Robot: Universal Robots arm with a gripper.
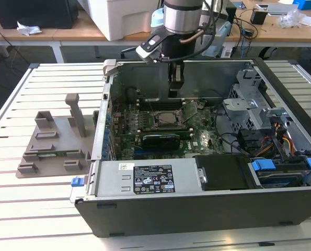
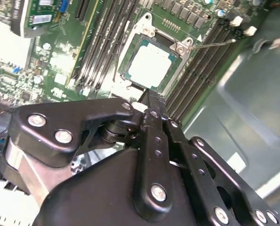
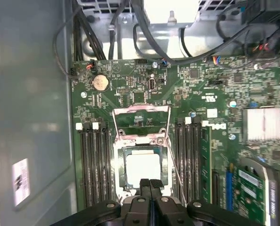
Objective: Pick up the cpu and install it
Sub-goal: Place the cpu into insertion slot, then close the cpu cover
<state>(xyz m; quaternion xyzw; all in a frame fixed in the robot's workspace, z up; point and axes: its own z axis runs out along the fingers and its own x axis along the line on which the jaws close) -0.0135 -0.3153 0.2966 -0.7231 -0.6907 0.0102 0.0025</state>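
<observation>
The cpu (image 3: 142, 168) lies flat in the motherboard socket, silvery top up, with the socket's metal frame (image 3: 140, 117) hinged open beside it. In the second wrist view the cpu (image 2: 149, 66) sits just beyond the black fingertips. My gripper (image 3: 150, 184) hangs a little above the cpu's near edge, shut, its two fingers pressed together with nothing between them. In the exterior view the gripper (image 1: 176, 86) reaches down into the open computer case above the cpu (image 1: 165, 119).
Memory slots (image 3: 93, 160) flank the socket on both sides. The case walls (image 1: 197, 65) surround the board, with cables and drive bays (image 1: 270, 136) at the exterior view's right. A power supply (image 1: 145, 178) lies along the front. A grey plastic tray (image 1: 56, 141) stands on the slatted table at the exterior view's left.
</observation>
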